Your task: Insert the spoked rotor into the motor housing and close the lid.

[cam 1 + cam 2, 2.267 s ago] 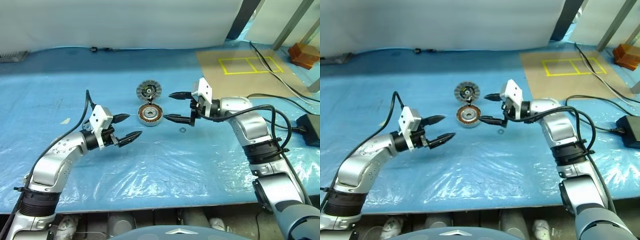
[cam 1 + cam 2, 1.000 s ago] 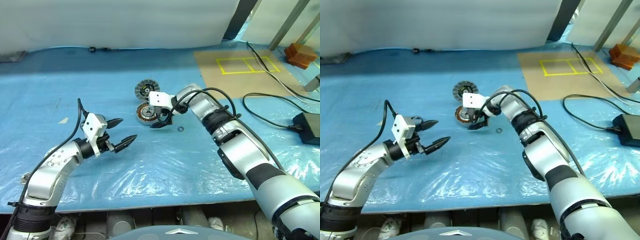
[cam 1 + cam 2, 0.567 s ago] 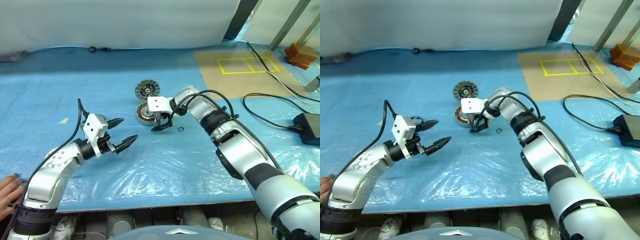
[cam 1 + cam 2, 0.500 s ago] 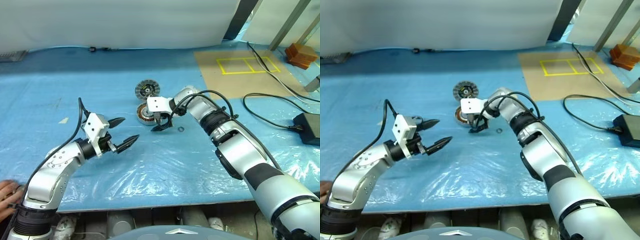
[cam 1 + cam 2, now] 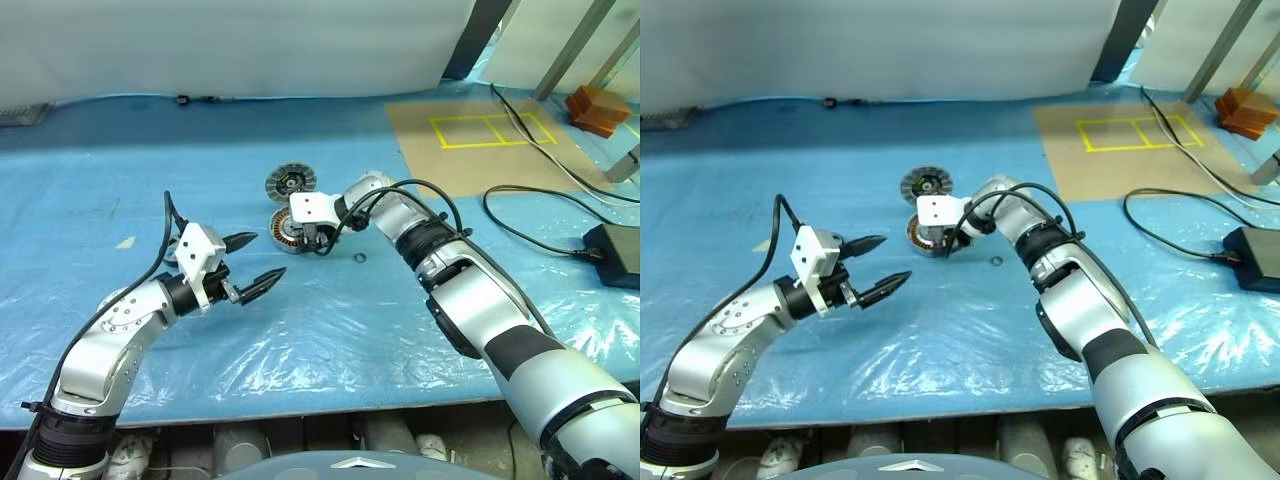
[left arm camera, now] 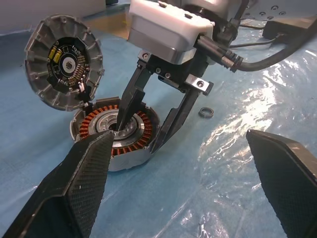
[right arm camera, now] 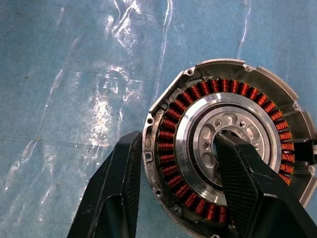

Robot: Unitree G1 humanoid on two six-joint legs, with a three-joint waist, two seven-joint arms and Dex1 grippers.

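The motor housing (image 7: 225, 148) lies flat on the blue-covered table (image 5: 330, 330), its copper windings facing up, and the lid (image 6: 63, 60) stands tilted at its rim, circuit face showing. The right claw (image 6: 139, 130) straddles the housing wall, half closed, one finger in the centre bore and one outside. The left claw (image 5: 262, 260) hangs spread wide and empty, well apart from the housing.

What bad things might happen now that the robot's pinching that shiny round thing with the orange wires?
The right gripper straddles the motor housing wall, one finger in the centre hole, one outside. Squeezing or lifting might scrape the copper windings, or the housing might slip and tip. The lid stands tilted right beside it; a nudge might knock it over. The small ring on the blue sheet lies nearby and might get pushed away.
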